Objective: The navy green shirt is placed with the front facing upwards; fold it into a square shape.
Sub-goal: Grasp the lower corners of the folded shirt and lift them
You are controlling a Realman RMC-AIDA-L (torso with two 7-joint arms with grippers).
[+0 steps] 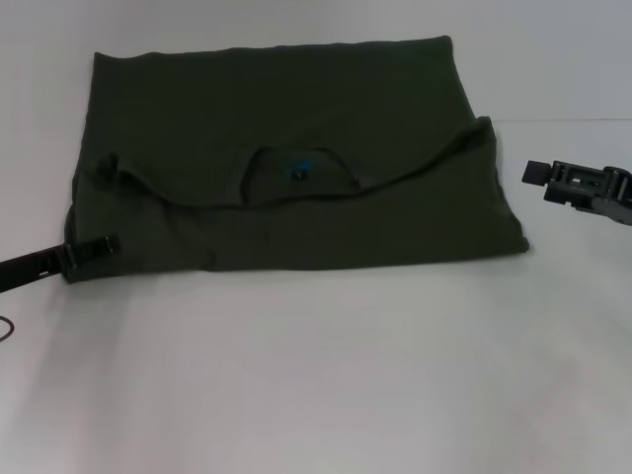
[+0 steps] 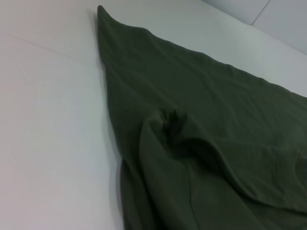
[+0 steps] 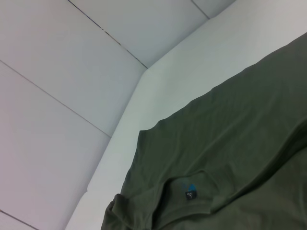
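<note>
Olive-green cotton, the navy green shirt (image 1: 286, 188) lay flat on the white table (image 1: 316, 375), toward the far side and a bit left of centre in the head view. It was already folded: the near part doubled over the far part, so a curved fold edge ran across the middle from left to right. Neck opening showed near the middle, facing up, with the blue neck label (image 1: 297, 169) inside it. Overall outline was a wide rough rectangle, far edge straight, near edge slightly wavy. No chest lettering showed.

Left gripper (image 1: 94, 247) sat low at the shirt's near-left corner, its black fingertips touching or just over the fabric edge; whether it pinched cloth could not be told, nor how wide the fingers stood. Left wrist view showed only shirt (image 2: 206, 143), with a small puckered bunch where layers met, and bare table beside it.

Right gripper (image 1: 538, 178) hovered off the shirt's right edge, near it but apart, above the table, holding nothing. Its finger spacing could not be told. Right wrist view showed the shirt (image 3: 230, 158) from the side with the collar and label (image 3: 190, 192), table edge and pale wall panels (image 3: 72, 72) behind.

A reddish cable loop (image 1: 6, 329) poked in at the left edge of the head view.
</note>
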